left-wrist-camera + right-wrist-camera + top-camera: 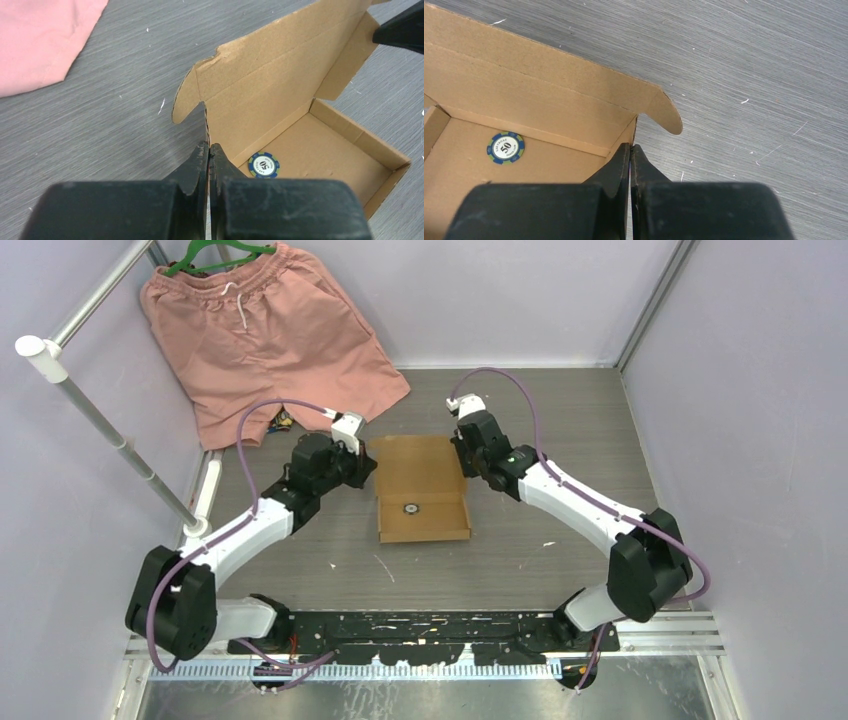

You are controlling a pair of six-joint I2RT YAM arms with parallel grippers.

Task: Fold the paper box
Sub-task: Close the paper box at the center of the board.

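**Fig. 1. Partly folded paper box held at both side flaps of the lid**

The paper box (415,465), of plain brown corrugated cardboard, lies at the middle of the grey wood-grain table (560,430), between the two arms. Its near half forms a shallow open tray with low walls raised. Its far half is the lid panel, which stands open and leans away from the arms. Each end of the lid carries a rounded ear flap (666,112).

On the tray floor, near the fold where the lid begins, lies a round poker chip (505,148) with a blue-and-green rim. Its white centre reads "50". The fine lettering round the numeral is too small to read with certainty. The cardboard itself bears no print.

The left gripper (209,147) holds the lid's left side flap, its black fingers pressed together on the flap's edge. The right gripper (630,148) stands in mirror position on the lid's right side flap, its fingers likewise drawn together on the cardboard edge. The tip of the right gripper also shows at the upper right corner of the left wrist view.

Beyond the box, at the far left corner, salmon-pink cloth shorts (270,335) with a white drawstring hang from a green hanger (215,255), their hem resting on the table. A white-capped metal pole (100,420) slants beside them.
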